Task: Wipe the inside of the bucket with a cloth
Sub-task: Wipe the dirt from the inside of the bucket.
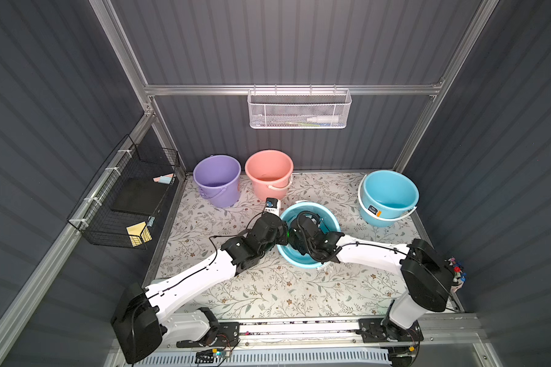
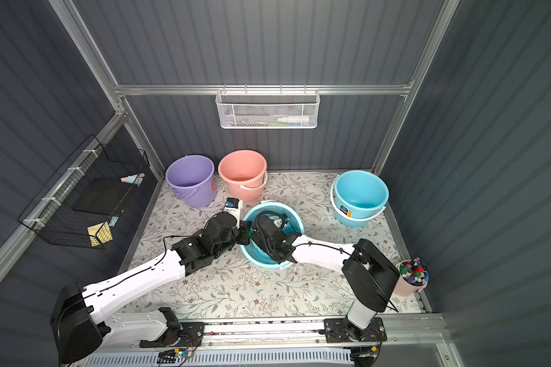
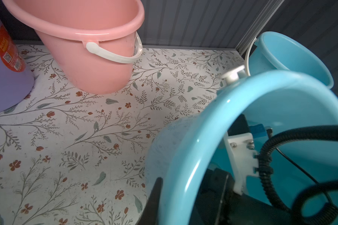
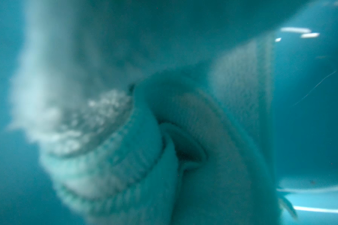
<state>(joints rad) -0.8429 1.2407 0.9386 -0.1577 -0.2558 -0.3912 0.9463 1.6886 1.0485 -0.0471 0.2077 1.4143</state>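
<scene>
1. The bucket [image 1: 295,258] [image 2: 257,256] sits mid-bench [image 1: 268,292], tilted off upright.
2. My left jaws are clamped on the bucket rim [image 3: 183,155] on its left side. In the left wrist view one finger [image 3: 156,194] shows outside the wall.
3. My right arm [image 1: 372,251] reaches in through the bucket mouth. My right jaws are closed on the cloth [image 4: 125,155], deep inside. The bunched terry hides the fingertips, so I cannot tell exactly where they grip.
4. The cloth is inside the bucket, rumpled in thick folds, with the blue inner wall [image 4: 310,116] all round it. In both top views my right wrist covers it.
5. A purple bucket [image 1: 217,181] and a pink bucket [image 1: 269,171] stand upright side by side at the back. A second blue bucket [image 1: 388,197] stands at back right, well apart from the tilted one.
</scene>
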